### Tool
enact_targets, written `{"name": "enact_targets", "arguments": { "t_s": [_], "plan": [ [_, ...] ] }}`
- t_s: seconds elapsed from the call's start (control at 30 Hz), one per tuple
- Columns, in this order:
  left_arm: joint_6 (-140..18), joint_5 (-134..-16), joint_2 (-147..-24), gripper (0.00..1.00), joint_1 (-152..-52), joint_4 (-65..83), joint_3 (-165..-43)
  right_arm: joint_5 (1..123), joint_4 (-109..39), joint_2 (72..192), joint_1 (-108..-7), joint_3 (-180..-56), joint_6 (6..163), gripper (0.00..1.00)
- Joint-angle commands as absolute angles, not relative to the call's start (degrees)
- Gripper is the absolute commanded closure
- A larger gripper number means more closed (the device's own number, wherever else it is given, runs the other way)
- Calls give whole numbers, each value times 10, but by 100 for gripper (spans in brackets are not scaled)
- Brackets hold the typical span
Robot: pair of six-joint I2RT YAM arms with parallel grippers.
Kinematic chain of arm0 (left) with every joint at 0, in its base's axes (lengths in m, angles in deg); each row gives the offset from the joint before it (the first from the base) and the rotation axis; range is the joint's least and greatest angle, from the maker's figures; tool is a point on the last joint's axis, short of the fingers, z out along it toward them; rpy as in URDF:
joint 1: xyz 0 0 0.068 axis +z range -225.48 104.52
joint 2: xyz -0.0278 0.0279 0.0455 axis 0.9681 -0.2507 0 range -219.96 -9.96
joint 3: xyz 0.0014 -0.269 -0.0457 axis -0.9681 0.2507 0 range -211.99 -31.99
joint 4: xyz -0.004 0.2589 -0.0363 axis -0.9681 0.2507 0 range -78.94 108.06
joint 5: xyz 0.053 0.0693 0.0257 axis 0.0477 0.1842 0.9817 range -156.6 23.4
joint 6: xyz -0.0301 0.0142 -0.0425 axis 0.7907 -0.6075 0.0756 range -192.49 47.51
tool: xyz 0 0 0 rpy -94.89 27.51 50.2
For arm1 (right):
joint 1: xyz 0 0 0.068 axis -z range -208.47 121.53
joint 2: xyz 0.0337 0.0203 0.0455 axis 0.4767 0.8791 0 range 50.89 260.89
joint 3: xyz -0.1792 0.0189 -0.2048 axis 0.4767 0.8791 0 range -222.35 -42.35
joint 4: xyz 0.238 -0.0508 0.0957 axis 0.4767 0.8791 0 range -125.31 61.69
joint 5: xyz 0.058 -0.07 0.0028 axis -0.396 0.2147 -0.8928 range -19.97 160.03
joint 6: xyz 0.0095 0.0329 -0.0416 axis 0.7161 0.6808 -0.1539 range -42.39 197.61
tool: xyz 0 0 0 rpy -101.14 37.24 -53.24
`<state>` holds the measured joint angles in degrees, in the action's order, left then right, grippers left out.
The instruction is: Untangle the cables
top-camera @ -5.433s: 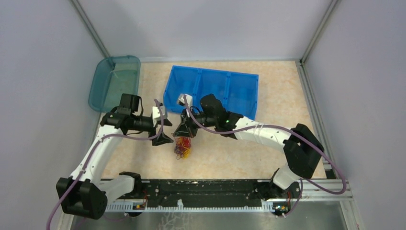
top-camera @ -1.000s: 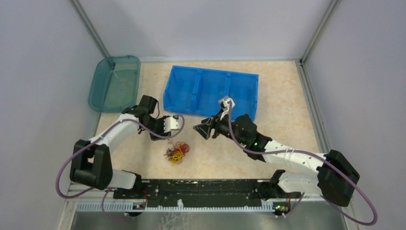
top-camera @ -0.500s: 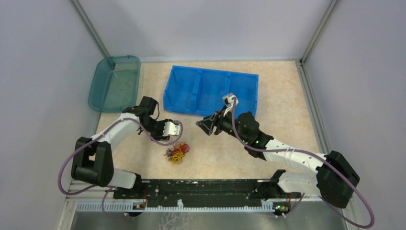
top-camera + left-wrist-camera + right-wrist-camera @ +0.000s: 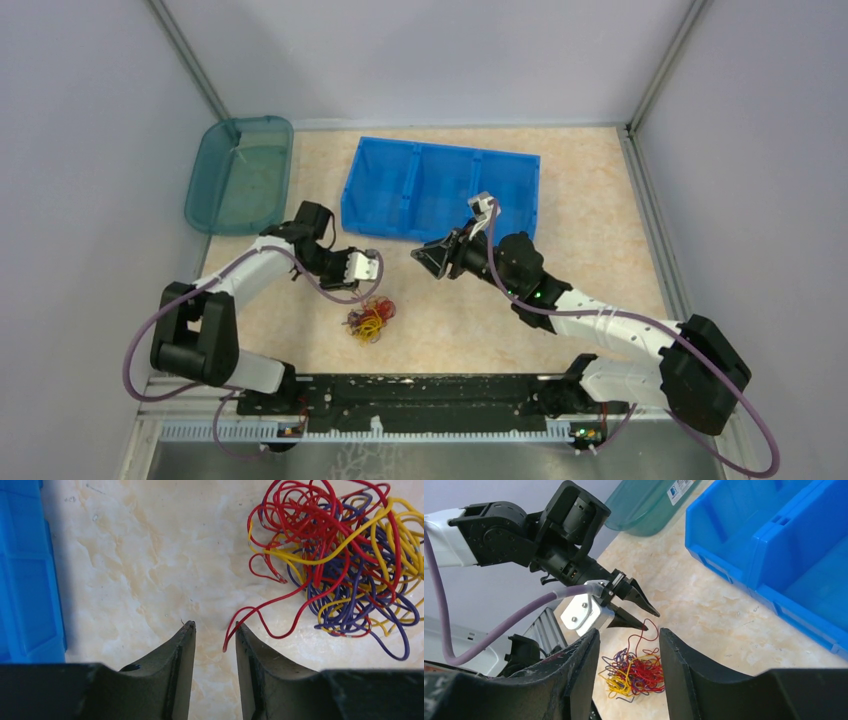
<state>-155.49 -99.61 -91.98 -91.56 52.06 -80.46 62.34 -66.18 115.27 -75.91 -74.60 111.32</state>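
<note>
Two fixtures take up the far half of the bench (image 4: pixel 590 200): a blue three-compartment bin (image 4: pixel 440 185) and, to its left, a teal tub (image 4: pixel 240 170). The near half is bare, pale, marbled surface. It is flat and hard, so we judge that a thin wire lying on it leaves little for a fingertip to get under. Plain walls close the workspace on three sides. There is open surface all round the work area.

Of the two arms, the left is the nearer. The left claw (image 4: pixel 214 626) hangs just beside the cables (image 4: pixel 370 318), on their far side. The right claw (image 4: pixel 629 632) is well apart from them, in front of the bin and looking down at them from the right. Both claws have their jaws apart with nothing clamped.

The cables lie in one knotted heap of red, yellow and dark purple wire, on the bench between the arms. In the left wrist view the heap (image 4: pixel 345 560) lies ahead and to the right of the left claw, not in line with it.

The coming move turns on one loose red strand (image 4: pixel 270 602). It runs diagonally out of the heap toward the left claw. The bend of its loop falls within the gap between the jaws, close to the right-hand finger. We cannot tell whether the fingertips are low enough to touch it.
</note>
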Motion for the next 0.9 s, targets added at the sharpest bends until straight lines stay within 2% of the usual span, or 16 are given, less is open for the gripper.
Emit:
{"name": "enact_targets", "arguments": {
  "t_s": [0.0,0.17,0.37,0.6,0.73,0.87],
  "plan": [
    [-1515,-1038,-913,60,-930,478,-780,620,-696,1146,-758,-754,1125,52],
    [-1510,-1012,-898,65,-935,449,-745,628,-695,1136,-758,-752,1131,54],
    [-1468,-974,-878,85,-935,372,-734,629,-700,1132,-757,-752,1142,57],
    [-1399,-993,-808,99,-935,429,-784,632,-703,1125,-758,-749,1144,59],
    [-1377,-1036,-721,100,-939,487,-802,621,-725,1126,-757,-747,1145,59],
    [-1306,-1080,-650,100,-951,536,-850,579,-754,1143,-758,-753,1146,53]
  ]
}}
